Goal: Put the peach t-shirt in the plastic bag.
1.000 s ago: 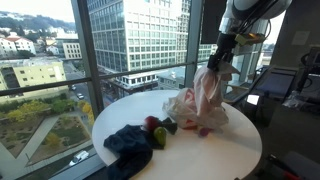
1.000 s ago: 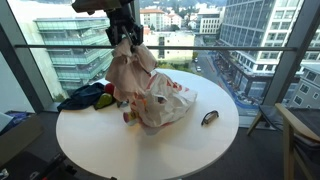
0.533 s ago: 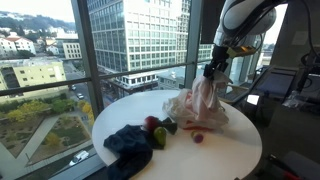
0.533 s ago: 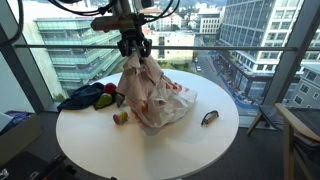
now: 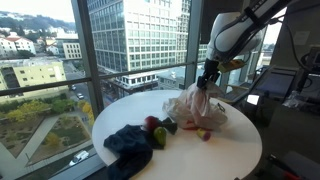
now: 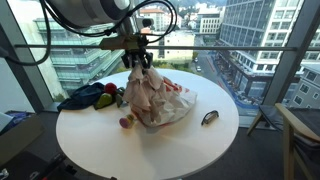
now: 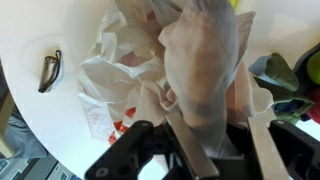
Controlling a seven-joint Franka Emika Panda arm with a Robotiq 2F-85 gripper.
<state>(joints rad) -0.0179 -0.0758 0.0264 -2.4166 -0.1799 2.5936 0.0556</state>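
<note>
One end of peach t-shirt (image 6: 141, 90) pinched tight in claw (image 6: 139, 63), rest hanging into plastic bag (image 6: 176, 101) on table (image 6: 150, 148).

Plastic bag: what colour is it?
The plastic bag is white with red print, clearest in wrist view.

The peach cloth t-shirt (image 7: 205, 70) at the centre of the wrist view looks soft, matt and wrinkled. The thin white plastic bag with red print (image 7: 105, 85) beside it is crinkled, translucent and faintly glossy. The round white desk (image 6: 150, 150) is smooth with a dull sheen. At lower left in an exterior view, a dark blue cloth heap (image 5: 125, 142) looks matt and rumpled.
</note>
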